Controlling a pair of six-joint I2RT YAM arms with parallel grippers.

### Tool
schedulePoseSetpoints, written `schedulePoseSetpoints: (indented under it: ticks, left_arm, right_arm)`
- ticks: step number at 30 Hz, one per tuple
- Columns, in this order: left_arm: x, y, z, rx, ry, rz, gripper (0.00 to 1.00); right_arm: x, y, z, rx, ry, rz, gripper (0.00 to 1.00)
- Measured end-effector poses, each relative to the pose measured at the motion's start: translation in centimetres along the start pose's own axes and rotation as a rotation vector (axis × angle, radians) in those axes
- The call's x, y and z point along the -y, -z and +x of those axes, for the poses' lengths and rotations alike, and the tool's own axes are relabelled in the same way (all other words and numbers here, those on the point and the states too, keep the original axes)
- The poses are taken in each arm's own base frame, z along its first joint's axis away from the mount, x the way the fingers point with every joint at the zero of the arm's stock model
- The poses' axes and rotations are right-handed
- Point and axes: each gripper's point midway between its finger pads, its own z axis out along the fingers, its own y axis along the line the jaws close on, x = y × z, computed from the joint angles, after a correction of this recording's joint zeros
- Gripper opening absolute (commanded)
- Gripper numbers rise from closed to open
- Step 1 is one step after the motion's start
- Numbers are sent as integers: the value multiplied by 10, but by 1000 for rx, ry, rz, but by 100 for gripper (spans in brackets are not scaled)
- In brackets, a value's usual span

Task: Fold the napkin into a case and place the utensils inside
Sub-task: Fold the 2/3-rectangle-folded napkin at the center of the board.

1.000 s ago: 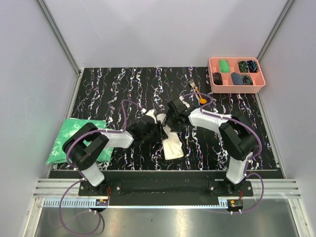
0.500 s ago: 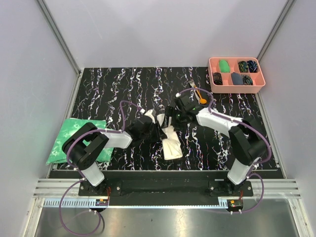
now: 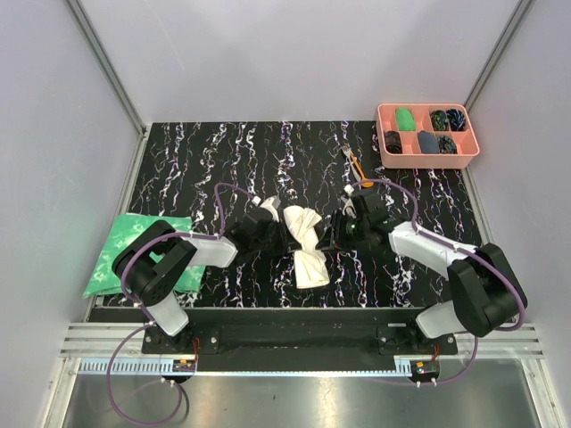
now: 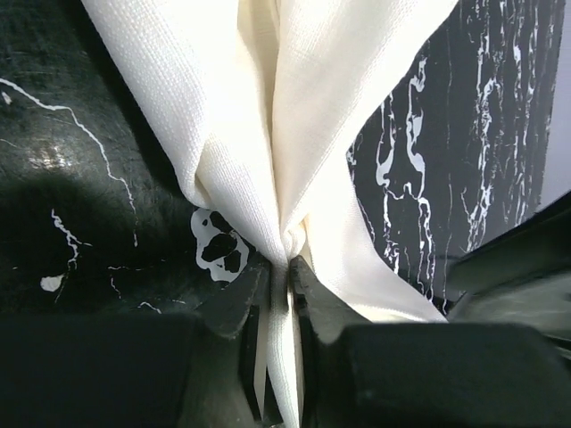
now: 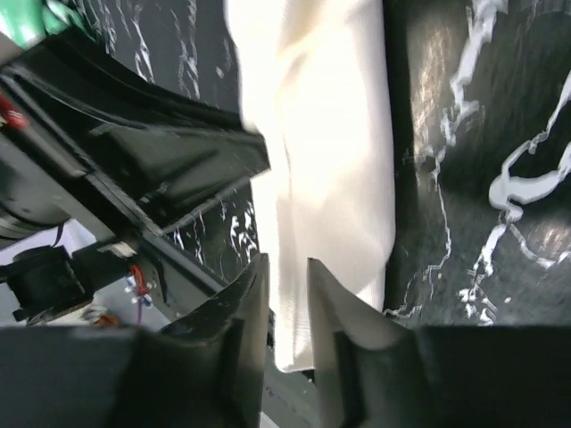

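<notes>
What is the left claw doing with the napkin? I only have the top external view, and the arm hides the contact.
Observer: The left wrist view shows the left claw shut on the napkin, which is bunched into a tight pinch between its fingers.
Operator: And the other one?
Observer: In the right wrist view, the right claw has its fingers close together with napkin showing in the narrow gap. I cannot tell whether it is gripping.
</notes>
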Motion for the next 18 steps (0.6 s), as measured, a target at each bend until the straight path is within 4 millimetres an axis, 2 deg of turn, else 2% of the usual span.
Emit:
schedulePoseSetpoints:
  ticks: [5, 10, 15, 17, 18]
  left_arm:
    - [2, 1, 1, -6, 6, 13, 13]
    - [1, 1, 3, -9, 14, 16, 15]
    - [2, 1, 3, -10, 32, 17, 19]
    - [2, 1, 3, -10, 36, 21, 24]
    - [3, 1, 4, -12, 41, 23, 36]
  right_arm:
    - [15, -7, 25, -34, -39, -21, 28]
    - [8, -10, 30, -24, -57, -105, 27]
    - [4, -21, 47, -39, -93, -163, 25]
    - [1, -27, 56, -58, -101, -175, 24]
    - [0, -30, 59, -64, -106, -182, 24]
